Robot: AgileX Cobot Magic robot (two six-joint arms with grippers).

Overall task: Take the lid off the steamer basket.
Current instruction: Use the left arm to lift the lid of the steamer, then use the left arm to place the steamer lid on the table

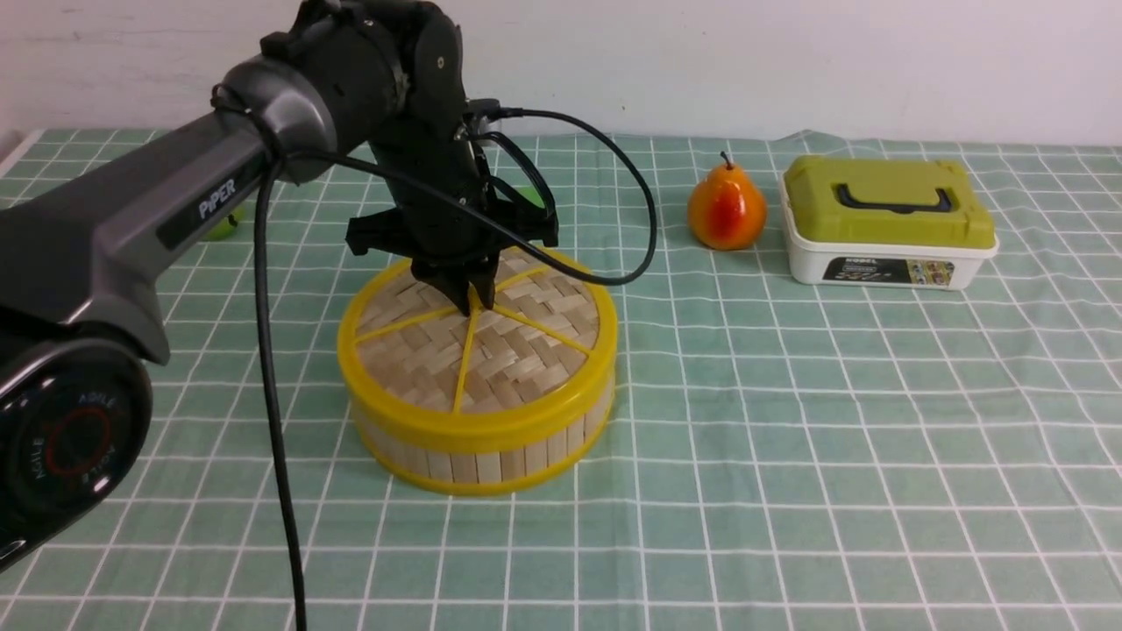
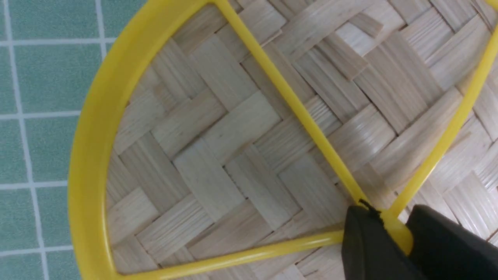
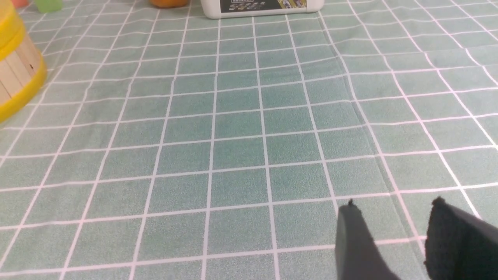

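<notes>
Left claw pinches lid centre knob from above, for straight lift; lid seated on steamer basket. Right claw parted, idle.

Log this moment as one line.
lid: on steamer basket | left end effector: shut on its knob | right end effector: open, above tablecloth

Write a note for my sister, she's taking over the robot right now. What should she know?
Left gripper: shut on the centre knob of the lid.
Right gripper: open, holding nothing, low over the tablecloth.
The lid sits flat on the steamer basket, not lifted yet.
Done: knob gripped.
Left: lift the lid off and put it down.
</notes>
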